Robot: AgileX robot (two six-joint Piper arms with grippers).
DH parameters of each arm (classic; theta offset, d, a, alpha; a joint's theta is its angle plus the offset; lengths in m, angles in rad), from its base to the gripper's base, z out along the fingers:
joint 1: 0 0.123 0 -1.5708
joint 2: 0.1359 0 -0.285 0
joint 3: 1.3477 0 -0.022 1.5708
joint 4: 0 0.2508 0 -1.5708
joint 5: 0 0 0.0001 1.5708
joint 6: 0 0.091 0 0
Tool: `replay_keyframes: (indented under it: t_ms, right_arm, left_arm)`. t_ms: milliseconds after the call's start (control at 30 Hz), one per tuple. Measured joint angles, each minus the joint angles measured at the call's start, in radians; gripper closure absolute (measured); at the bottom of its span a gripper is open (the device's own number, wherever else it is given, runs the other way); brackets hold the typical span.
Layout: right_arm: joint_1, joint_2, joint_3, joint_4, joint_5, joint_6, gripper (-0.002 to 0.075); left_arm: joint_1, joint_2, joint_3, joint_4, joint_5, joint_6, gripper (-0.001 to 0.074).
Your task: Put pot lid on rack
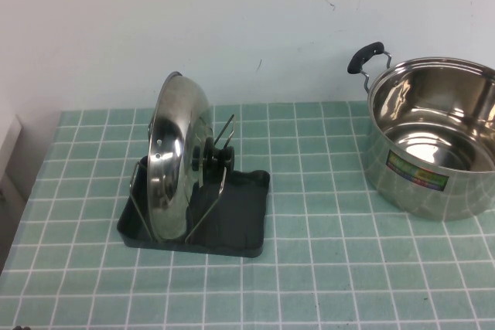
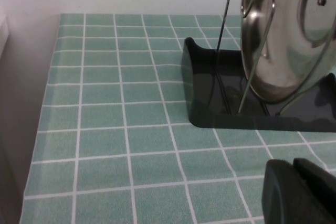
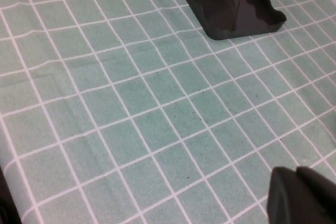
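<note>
1. The left gripper (image 2: 302,192) is showing only in its own wrist view, as a dark, blunt tip at the edge of the picture, hanging above the table surface.
2. Its fingers are sitting pressed together, with nothing between them.
3. The right gripper (image 3: 304,198) is showing the same way in its wrist view, a dark tip hanging above the table.
4. Its fingers are likewise closed and holding nothing.
5. Neither arm is appearing in the high view.
</note>
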State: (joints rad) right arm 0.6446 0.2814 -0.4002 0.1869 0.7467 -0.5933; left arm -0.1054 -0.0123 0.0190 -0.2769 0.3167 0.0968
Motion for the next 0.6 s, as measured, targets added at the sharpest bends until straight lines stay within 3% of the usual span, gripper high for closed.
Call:
replay_keyframes:
  t_ms: [600]
  right_arm:
    - [0.000,0.000,0.000,0.002,0.000,0.000,0.0727]
  left_arm:
    - [-0.038,-0.001,-0.002,0.139,0.000,-0.156,0.0737]
